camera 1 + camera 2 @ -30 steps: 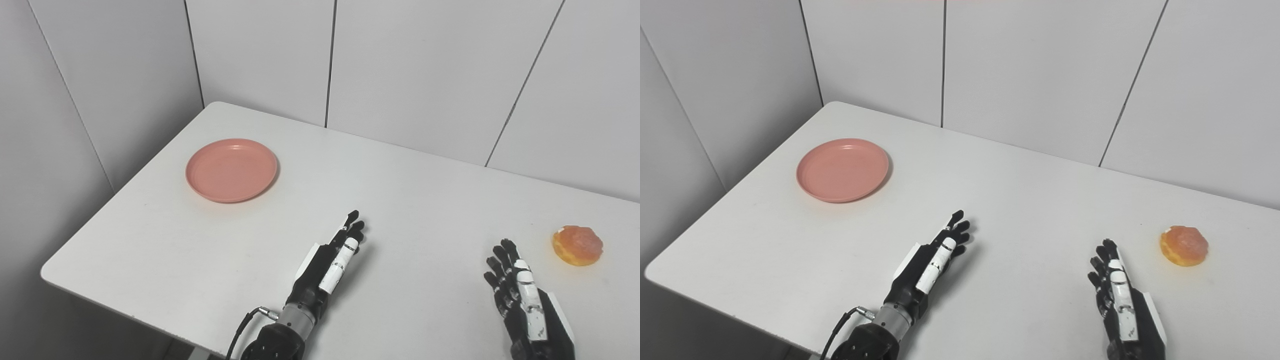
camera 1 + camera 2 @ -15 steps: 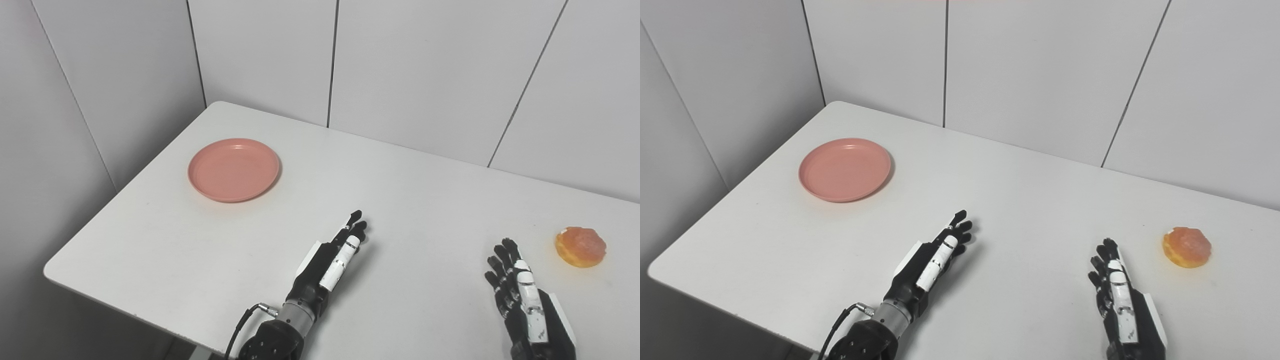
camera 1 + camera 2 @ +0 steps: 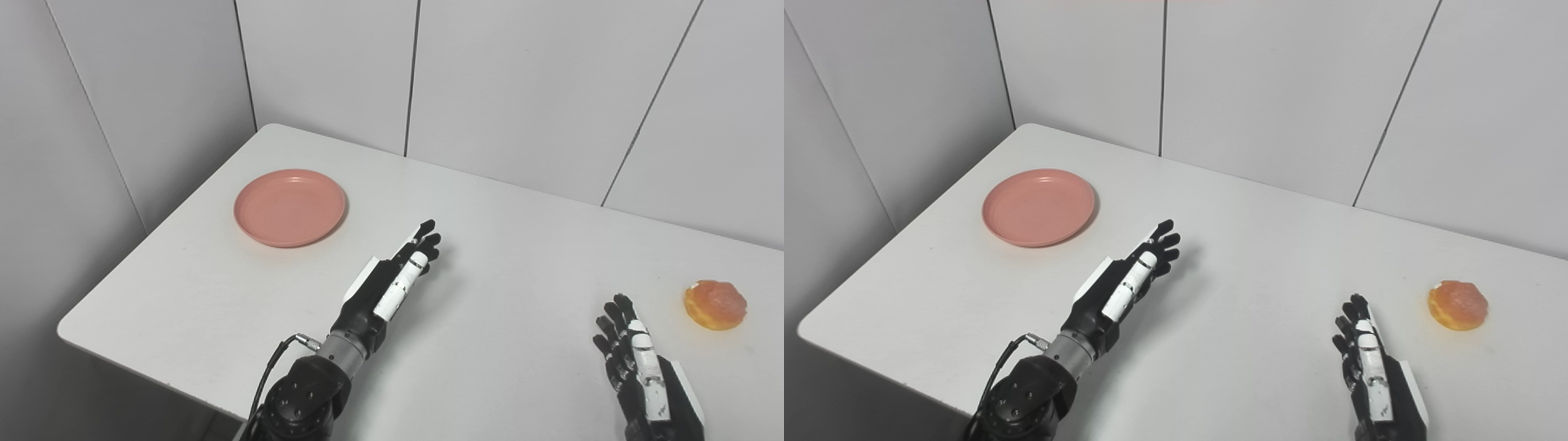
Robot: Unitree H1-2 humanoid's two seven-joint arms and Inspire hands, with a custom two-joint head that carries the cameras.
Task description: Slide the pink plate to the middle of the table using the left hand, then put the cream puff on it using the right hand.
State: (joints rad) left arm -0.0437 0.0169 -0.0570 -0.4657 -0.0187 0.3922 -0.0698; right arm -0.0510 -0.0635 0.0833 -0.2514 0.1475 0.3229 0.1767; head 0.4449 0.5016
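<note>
plate [image 3: 290, 207] lies up-left of left hand [image 3: 392, 282], clear gap between; hand empty, fingers straight. right hand [image 3: 637, 361] empty too, fingers apart.

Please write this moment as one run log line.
left hand: open, nearing pink plate | right hand: open, waiting | cream puff: on table, untouched

The right hand [image 3: 643, 367] is cut off at the wrist by the bottom edge — its palm side is hidden; the table [image 3: 520, 343] is cropped right and below.
</note>
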